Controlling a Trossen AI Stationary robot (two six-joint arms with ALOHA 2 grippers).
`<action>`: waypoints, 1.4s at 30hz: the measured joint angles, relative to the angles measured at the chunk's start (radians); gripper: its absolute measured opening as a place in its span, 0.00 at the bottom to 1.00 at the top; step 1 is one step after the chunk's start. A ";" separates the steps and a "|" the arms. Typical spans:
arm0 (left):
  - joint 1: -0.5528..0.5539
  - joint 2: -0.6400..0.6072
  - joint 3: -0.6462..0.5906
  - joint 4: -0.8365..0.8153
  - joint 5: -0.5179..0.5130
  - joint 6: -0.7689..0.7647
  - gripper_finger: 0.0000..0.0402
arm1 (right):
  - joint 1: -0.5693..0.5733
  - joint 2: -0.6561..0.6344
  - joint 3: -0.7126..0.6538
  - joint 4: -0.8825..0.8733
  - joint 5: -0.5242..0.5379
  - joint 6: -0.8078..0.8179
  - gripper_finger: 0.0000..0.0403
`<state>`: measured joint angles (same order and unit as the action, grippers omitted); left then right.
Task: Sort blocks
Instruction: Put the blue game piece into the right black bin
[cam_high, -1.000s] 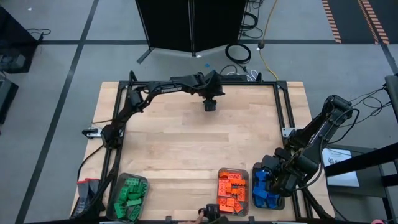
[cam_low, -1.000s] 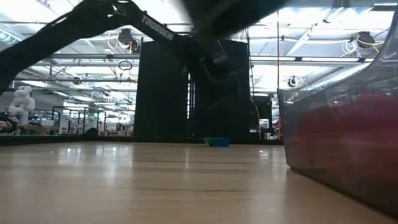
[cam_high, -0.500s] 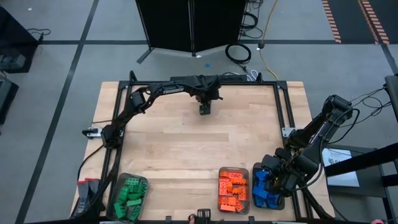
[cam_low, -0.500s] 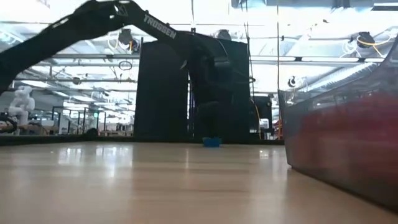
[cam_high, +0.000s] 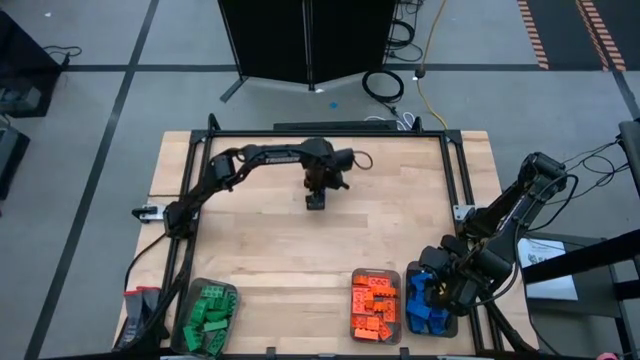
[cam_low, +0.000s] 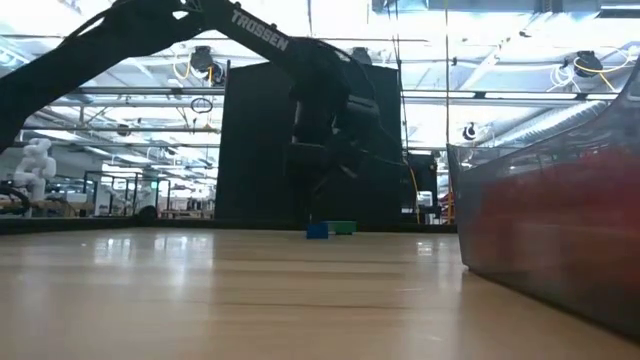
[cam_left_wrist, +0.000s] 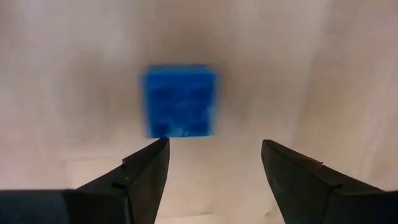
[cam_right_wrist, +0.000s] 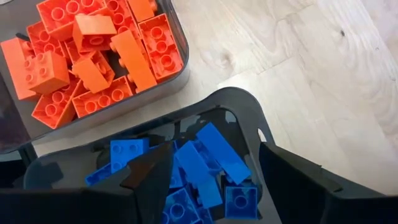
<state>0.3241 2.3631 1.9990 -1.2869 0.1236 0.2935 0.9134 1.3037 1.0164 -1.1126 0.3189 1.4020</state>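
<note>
**Blue stray under your left tool, trays nearly full**

Blue is what your left tool (cam_high: 316, 200) has below it: one small blue studded plastic brick (cam_left_wrist: 180, 101) lies on the pale wooden counter (cam_high: 270, 240) toward the far edge, and in the left wrist view it sits just beyond the fingertips, untouched. That tool's jaws stand apart with nothing between them. In the low view a second small brick, green (cam_low: 343, 228), lies just beside the blue one.

Most of the sorting looks done. Along the near edge you have three clear rectangular plastic trays: the one with green bricks (cam_high: 207, 317) at the left, the one with orange bricks (cam_high: 373, 305) right of centre, and the one with blue bricks (cam_high: 428, 303) touching its right side. Each holds a single colour as far as the views show. What is left, by my reading, is these last strays at the far side.

Your right tool (cam_high: 440, 292) hangs over the blue tray, jaws apart and holding nothing; the right wrist view looks straight down into the blue bricks.

For room, you have plenty: the whole middle of the counter is bare wood between the strays and the trays. Mind the dark metal frame (cam_high: 330, 131) along the far edge close behind the left arm, and the right arm parked over the tray the blue brick belongs in.
</note>
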 joint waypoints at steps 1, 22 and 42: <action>-0.012 0.000 -0.002 -0.001 0.000 0.002 0.64 | 0.000 0.000 0.000 0.000 0.000 0.000 0.58; 0.017 -0.045 -0.004 0.109 -0.120 0.011 0.64 | 0.000 0.000 0.000 -0.017 0.028 -0.004 0.58; 0.000 -0.076 -0.013 0.234 0.021 0.086 0.64 | 0.000 0.000 0.000 -0.061 0.050 -0.010 0.58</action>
<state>0.3244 2.2871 1.9862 -1.0531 0.1448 0.3794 0.9131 1.3037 1.0164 -1.1732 0.3687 1.3918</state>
